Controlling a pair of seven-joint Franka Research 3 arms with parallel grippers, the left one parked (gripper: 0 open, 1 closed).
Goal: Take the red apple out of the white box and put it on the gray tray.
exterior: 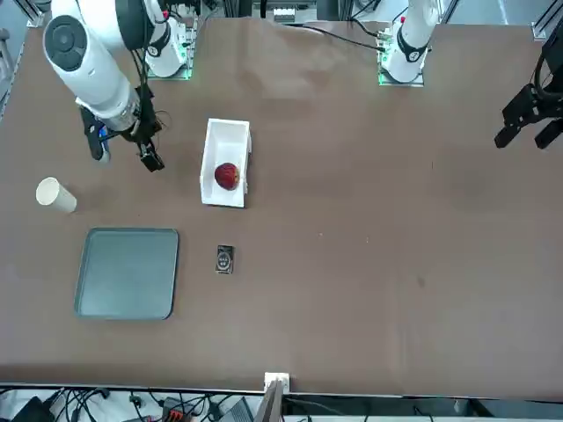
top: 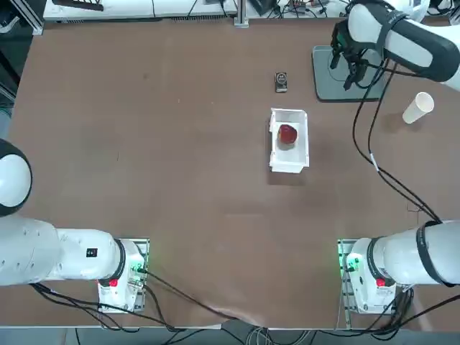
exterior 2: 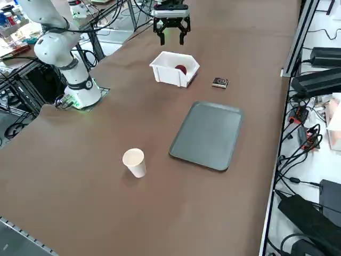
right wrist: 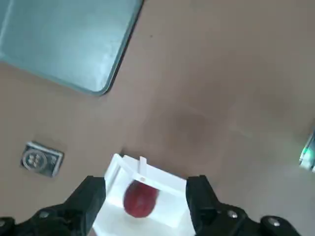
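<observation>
Below open jaws, red apple point(right wrist: 141, 198).

One camera looks down on the bench point(top: 180, 180) from overhead; another faces the robot from across it; a third looks diagonally down from the robot's right. The wrist camera looks seemingly closer; all four share the white box point(top: 290, 159).
</observation>
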